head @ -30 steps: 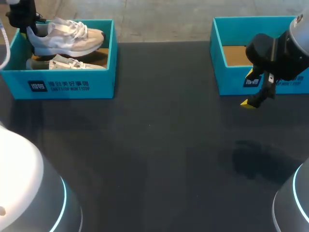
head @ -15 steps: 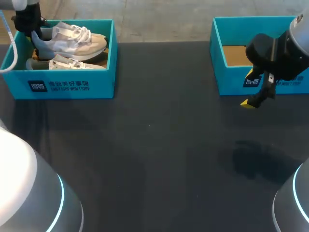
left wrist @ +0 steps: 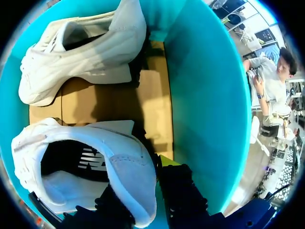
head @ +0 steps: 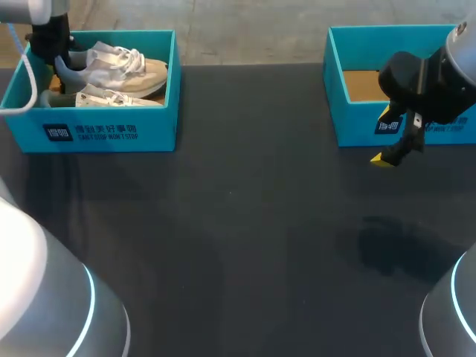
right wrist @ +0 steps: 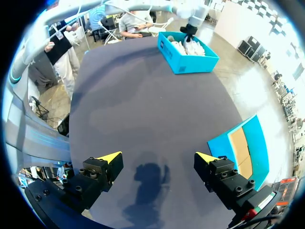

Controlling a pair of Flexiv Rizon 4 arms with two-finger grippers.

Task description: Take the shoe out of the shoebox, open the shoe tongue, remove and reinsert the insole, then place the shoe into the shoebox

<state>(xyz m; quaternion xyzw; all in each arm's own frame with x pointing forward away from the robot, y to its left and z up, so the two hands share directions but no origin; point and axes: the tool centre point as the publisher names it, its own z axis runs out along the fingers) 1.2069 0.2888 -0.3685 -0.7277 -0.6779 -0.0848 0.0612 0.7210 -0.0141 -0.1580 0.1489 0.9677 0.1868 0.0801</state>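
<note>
1. The teal shoebox (head: 89, 132) stands open on the dark tabletop (head: 238, 223), at its far left corner as the head view shows it. Its floor is brown cardboard.
2. The left gripper (head: 50, 46) hangs over the shoebox's left end. In the left wrist view it pinches the heel wall of the shoe (left wrist: 95, 167), one black finger inside the collar and the other outside, its yellow tip against the heel.
3. The shoe (head: 119, 65), white and pale grey, lies along the shoebox's back wall with its heel at the left end and its toe at the right wall. Whether its sole rests on the shoebox floor I cannot tell.
4. A second shoe (head: 111, 98) lies on the shoebox floor by the front wall, just beside the held one. In the left wrist view the second shoe (left wrist: 81, 57) shows ahead of the gripper, on its side, across a strip of bare cardboard.
5. Another teal box (head: 357, 126) stands well to the right of the shoebox, level with it, also open with a cardboard floor.
6. The right gripper (head: 390, 152) hovers in front of that box, far from the shoebox. In the right wrist view the right gripper (right wrist: 158, 156) is spread wide with nothing between its fingers, only tabletop beneath; the other box (right wrist: 218, 142) is beside it and the shoebox (right wrist: 188, 64) well ahead.
</note>
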